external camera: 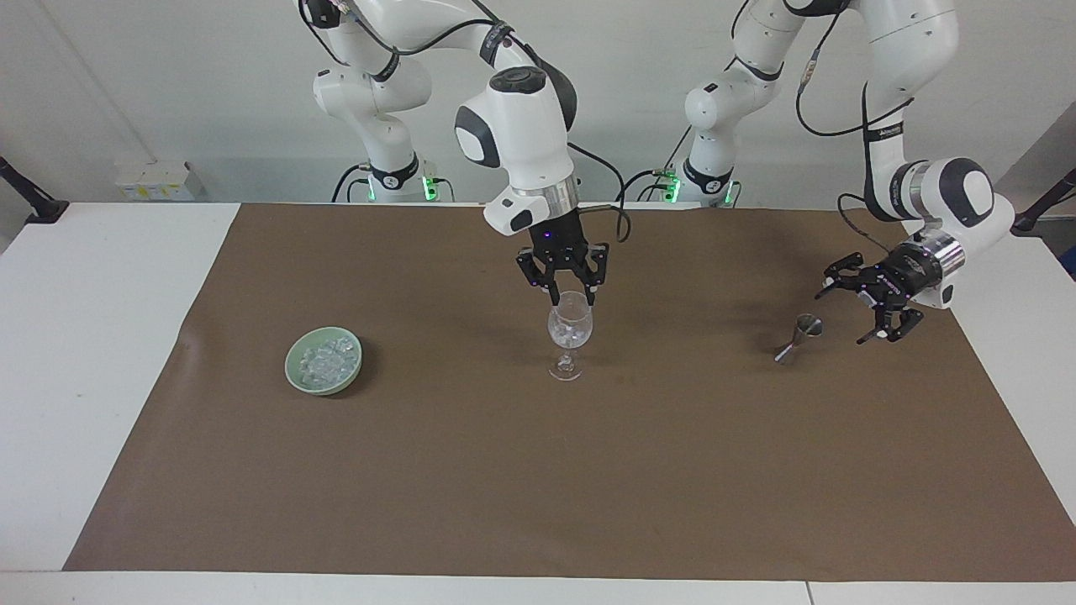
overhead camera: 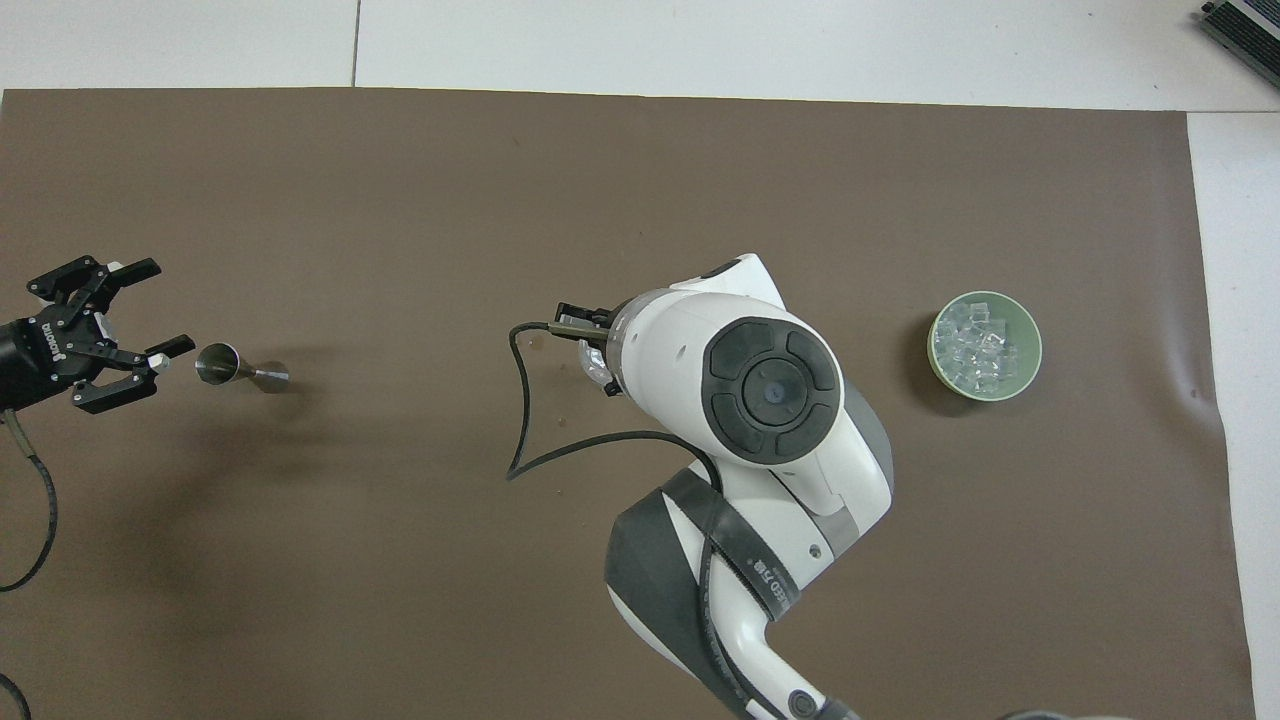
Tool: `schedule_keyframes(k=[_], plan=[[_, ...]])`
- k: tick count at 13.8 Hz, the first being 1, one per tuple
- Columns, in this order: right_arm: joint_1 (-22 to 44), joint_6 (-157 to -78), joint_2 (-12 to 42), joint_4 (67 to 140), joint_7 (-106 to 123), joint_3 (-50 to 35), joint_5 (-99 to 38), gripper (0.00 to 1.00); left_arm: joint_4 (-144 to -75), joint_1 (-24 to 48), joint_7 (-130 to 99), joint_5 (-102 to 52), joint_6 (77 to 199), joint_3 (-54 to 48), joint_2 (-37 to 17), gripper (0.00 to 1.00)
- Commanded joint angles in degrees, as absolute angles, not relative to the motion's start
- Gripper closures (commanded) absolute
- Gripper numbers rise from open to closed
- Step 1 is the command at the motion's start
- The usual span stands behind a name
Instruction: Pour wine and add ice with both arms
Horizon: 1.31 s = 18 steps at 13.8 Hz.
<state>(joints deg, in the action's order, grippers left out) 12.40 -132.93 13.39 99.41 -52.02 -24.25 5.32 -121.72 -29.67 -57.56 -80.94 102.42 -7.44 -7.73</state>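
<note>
From where I sit, I take the facing view from its left edge across. First comes the green bowl [external camera: 324, 360] with the ice [external camera: 326, 360] heaped in it, resting on the brown mat [external camera: 538, 470] toward the right arm's end of the table, well apart from either gripper. Next, mid-mat, I see the wine glass [external camera: 570, 329] standing upright with a few pieces of ice in its bowl. The right gripper [external camera: 571, 295] hangs straight above it, pointing down, fingertips spread apart to either side of the rim and holding nothing; I cannot tell whether they touch the glass. In the overhead view the right arm's wrist covers most of the glass [overhead camera: 597, 360]. Further along, the small metal jigger [external camera: 797, 339] stands on the mat, leaning as I see it. Just beside it, toward the left arm's end, I have the left gripper [external camera: 870, 309] well above the mat, jaws wide and empty, clear of the jigger and not touching it. The overhead view shows the same gap between that gripper [overhead camera: 140, 320] and the jigger [overhead camera: 228, 365].
</note>
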Motion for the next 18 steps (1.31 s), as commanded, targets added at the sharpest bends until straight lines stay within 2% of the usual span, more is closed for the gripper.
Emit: schedule_keyframes(k=[1, 9, 14, 18], plan=[[12.2, -133.3, 14.1, 98.4, -53.9, -24.8, 7.5, 0.00, -119.0, -26.9, -62.1, -78.0, 105.9, -7.1, -5.8, 0.00], [10.5, -131.9, 11.4, 98.2, -51.1, -20.6, 11.5, 0.00, -110.9, -18.9, -63.5, -65.9, 113.1, -7.3, -2.7, 0.00], [7.3, -126.0, 8.3, 98.2, -43.3, -17.0, 11.1, 0.00, -104.3, -13.7, -60.7, -48.2, 115.4, -7.5, -1.8, 0.00], [5.8, -120.5, 5.1, 98.1, -36.7, -13.3, 10.2, 0.00, -103.1, -11.5, -49.6, -40.1, 115.0, -7.5, -1.1, 0.00]])
